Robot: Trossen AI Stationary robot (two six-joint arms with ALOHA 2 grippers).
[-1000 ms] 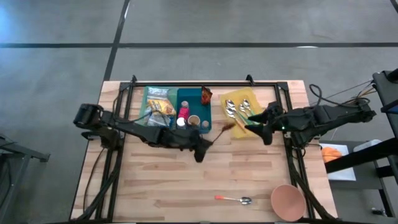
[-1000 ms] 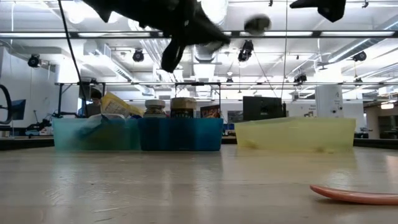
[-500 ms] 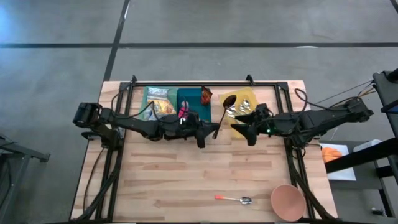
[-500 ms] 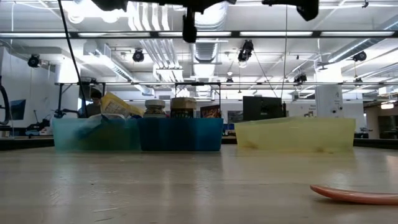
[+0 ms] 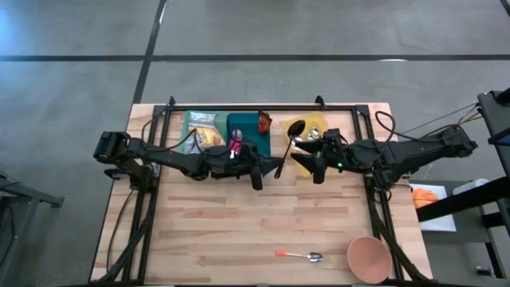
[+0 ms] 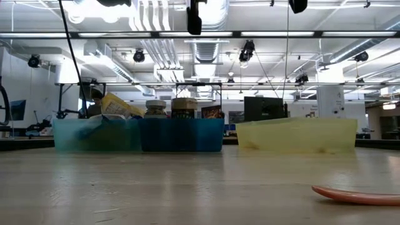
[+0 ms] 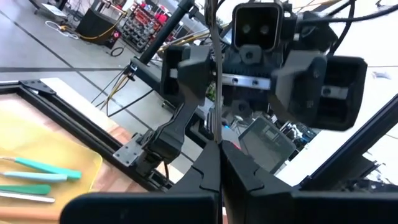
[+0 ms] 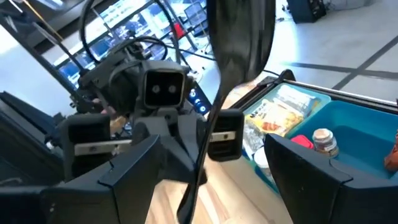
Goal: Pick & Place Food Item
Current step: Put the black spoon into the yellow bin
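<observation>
Left gripper [image 5: 264, 167] is clenched on a dark spoon [image 5: 288, 137], held raised above the table [image 5: 239, 231] between the blue bin [image 5: 263, 147] and yellow tray [image 5: 322, 121]. Right gripper [image 5: 307, 162] faces it with fingers spread, empty, the spoon between them. A pink bowl [image 5: 368, 257] and second spoon [image 5: 300, 255] lie near the front edge.

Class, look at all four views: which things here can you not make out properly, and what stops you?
- Low view: both grippers cut off by the top edge.
- Low view: yellow tray contents hidden by its wall.
- High view: jar labels too small to read.
- Right wrist view: dark spoon bowl cut off by the top edge.
</observation>
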